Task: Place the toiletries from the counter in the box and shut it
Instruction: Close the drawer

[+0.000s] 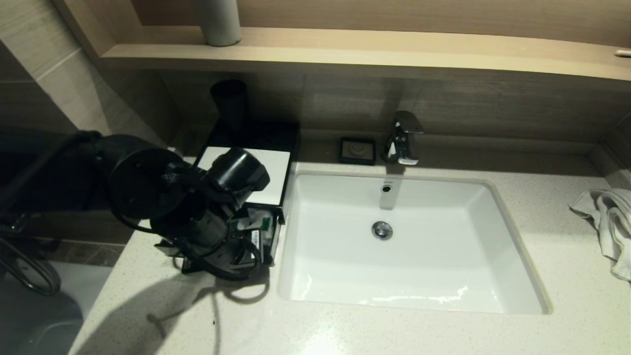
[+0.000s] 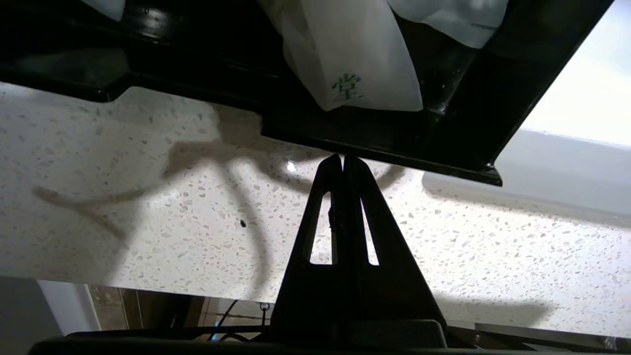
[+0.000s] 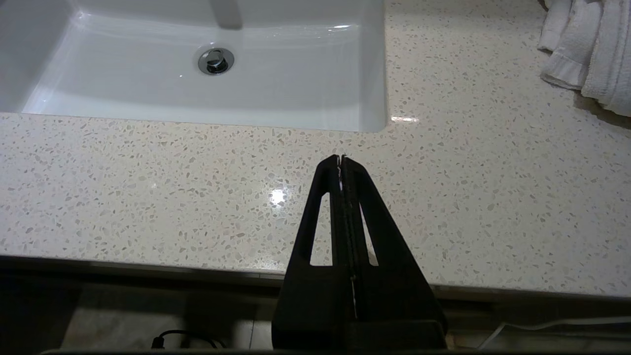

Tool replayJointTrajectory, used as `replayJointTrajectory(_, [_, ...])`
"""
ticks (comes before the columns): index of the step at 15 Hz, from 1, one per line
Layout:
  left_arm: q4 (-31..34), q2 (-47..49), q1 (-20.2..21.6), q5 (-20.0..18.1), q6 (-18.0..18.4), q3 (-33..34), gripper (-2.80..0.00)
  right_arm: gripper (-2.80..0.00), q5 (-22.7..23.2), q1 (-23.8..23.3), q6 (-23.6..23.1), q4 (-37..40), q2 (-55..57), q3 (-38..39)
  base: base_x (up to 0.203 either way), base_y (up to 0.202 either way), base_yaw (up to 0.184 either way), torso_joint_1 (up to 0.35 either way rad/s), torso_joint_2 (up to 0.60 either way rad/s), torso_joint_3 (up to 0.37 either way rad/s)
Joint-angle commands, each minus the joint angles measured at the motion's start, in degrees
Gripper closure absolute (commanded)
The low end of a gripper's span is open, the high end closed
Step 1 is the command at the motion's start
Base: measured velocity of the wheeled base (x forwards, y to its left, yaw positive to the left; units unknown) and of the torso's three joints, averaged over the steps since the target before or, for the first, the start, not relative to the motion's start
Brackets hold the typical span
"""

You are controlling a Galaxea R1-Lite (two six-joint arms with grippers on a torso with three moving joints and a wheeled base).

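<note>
One left gripper (image 2: pixel 343 160), fingers pressed together with nothing between them, sits at the front edge of one black box (image 2: pixel 458 128), left of centre in the head view. Inside the open box, at least three white sachets (image 2: pixel 352 64) show; any more are hidden. One right gripper (image 3: pixel 341 159), also closed and empty, hangs over the speckled counter (image 3: pixel 493 187) near the one sink (image 1: pixel 409 246). One towel (image 1: pixel 609 222) at right edge. Further back: one tap (image 1: pixel 403 138), one black dish (image 1: pixel 357 150), one black cup (image 1: pixel 230 103).
</note>
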Motion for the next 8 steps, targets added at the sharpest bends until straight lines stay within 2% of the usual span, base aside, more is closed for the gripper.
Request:
replayJointTrajectory(1, [-0.29, 1.25, 0.07, 0.21, -0.22, -0.39, 0.0, 0.0, 0.01, 0.0, -0.07, 0.09, 0.0, 0.0, 0.0, 0.0, 0.0, 0.0, 0.0, 0.0])
replayJointTrajectory(8, [-3.45, 1.69, 0.35, 0.39, -0.13, -1.84, 0.0, 0.0, 0.01, 0.0, -0.07, 0.01, 0.0, 0.0, 0.0, 0.0, 0.0, 0.0, 0.0, 0.0])
